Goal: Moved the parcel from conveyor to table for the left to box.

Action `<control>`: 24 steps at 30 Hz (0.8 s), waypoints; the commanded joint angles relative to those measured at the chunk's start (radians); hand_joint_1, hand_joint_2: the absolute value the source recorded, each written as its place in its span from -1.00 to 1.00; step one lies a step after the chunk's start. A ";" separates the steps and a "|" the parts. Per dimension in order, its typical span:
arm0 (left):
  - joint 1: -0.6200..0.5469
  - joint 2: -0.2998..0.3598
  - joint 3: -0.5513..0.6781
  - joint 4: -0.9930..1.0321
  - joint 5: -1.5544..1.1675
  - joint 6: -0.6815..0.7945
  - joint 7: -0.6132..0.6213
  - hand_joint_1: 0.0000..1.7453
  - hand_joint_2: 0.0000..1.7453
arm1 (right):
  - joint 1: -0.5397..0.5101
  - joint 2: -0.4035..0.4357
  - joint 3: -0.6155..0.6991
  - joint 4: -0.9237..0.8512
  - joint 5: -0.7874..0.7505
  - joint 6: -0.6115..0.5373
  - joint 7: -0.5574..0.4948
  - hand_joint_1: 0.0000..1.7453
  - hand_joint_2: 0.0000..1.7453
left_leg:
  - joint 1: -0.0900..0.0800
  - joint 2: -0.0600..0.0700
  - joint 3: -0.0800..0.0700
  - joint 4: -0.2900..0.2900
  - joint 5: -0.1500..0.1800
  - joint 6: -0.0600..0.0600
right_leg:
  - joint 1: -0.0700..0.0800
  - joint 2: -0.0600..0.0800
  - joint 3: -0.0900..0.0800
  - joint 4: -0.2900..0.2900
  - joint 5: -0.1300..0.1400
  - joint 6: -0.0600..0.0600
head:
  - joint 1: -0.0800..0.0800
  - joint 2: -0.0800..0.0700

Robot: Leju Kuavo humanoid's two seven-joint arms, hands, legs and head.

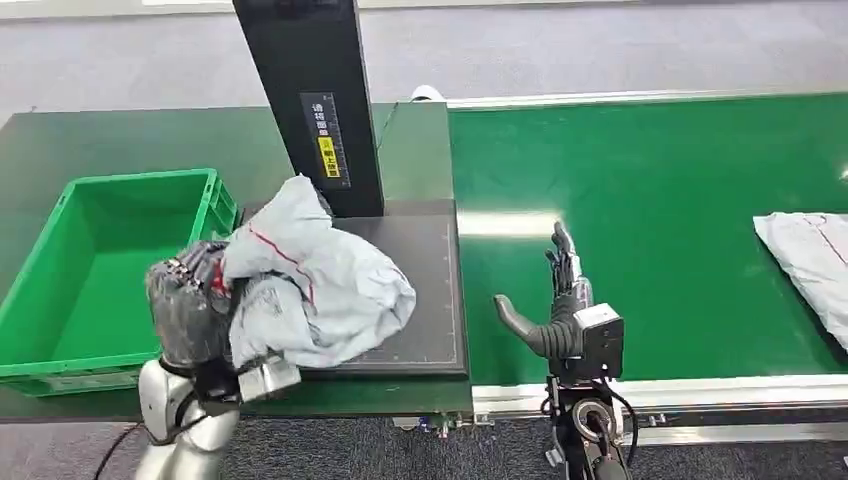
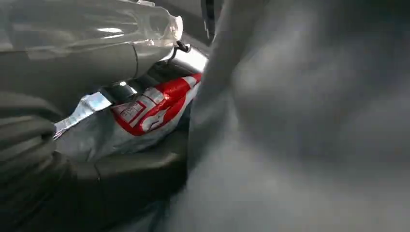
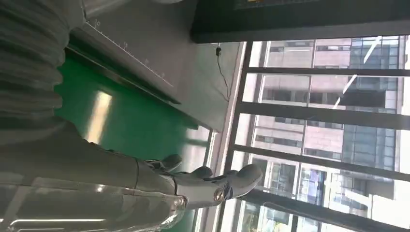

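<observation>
A crumpled grey parcel (image 1: 315,285), a soft courier bag with a red line across it, is held by the left hand (image 1: 190,310) above the near left corner of the black scale platform (image 1: 425,300). Part of the bag sags toward or onto the platform; whether it rests there cannot be told. In the left wrist view the fingers are closed around the bag, with its red and white label (image 2: 154,106) pressed between them.

The green crate (image 1: 60,300) stands just left of the platform, and nothing can be seen lying inside it. The parcel is beside the crate's right wall, not yet over its opening.

The right hand (image 1: 560,300) is held over the green conveyor belt (image 1: 650,230), just right of the platform, with its fingers straight and apart and the thumb spread out; nothing is held in it. A second grey parcel (image 1: 810,265) lies on the belt, well to the right of the platform, at the picture's edge.

The first half of the task is judged done: the parcel is off the belt and has been brought to the table side, into the left hand's grasp. Left to do are the carry over the crate's right wall and the release into it. The loose, floppy bag may catch on that wall if it is carried low.
</observation>
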 commanded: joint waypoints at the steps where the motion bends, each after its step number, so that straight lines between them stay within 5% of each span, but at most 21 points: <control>1: -0.335 0.058 0.233 0.513 -0.176 0.007 0.247 1.00 1.00 | -0.009 -0.026 0.014 0.019 0.004 -0.003 0.017 -1.00 1.00 | 0.001 -0.004 0.001 -0.001 0.002 0.002 | 0.001 -0.005 0.002 -0.001 0.001 -0.004 | 0.000 0.000; 6: -0.343 0.055 0.429 0.537 -0.192 0.007 0.246 1.00 1.00 | 0.001 -0.032 0.013 0.011 0.005 -0.003 0.021 -1.00 1.00 | 0.001 0.000 0.002 -0.001 0.001 0.002 | 0.002 -0.002 0.003 -0.001 0.001 -0.004 | 0.000 0.000; 12: -0.331 -0.042 0.818 0.396 -0.150 0.007 -0.043 1.00 1.00 | 0.022 -0.030 0.007 -0.004 0.006 -0.007 0.026 -1.00 1.00 | 0.001 0.002 0.002 -0.001 -0.001 0.003 | 0.003 0.000 0.002 -0.001 0.000 -0.006 | 0.000 0.000; 23: -0.331 -0.042 0.818 0.396 -0.150 0.007 -0.043 1.00 1.00 | 0.022 -0.030 0.007 -0.004 0.006 -0.007 0.026 -1.00 1.00 | 0.001 -0.002 -0.001 0.000 0.001 0.002 | 0.002 -0.003 0.000 -0.001 0.000 -0.005 | 0.000 0.000; 24: -0.343 -0.082 0.903 0.362 -0.172 0.007 -0.111 1.00 1.00 | 0.020 -0.028 0.009 -0.001 0.008 -0.007 0.028 -1.00 1.00 | 0.001 -0.002 -0.001 0.000 0.000 0.002 | 0.002 -0.002 -0.001 -0.001 0.000 -0.004 | 0.000 0.000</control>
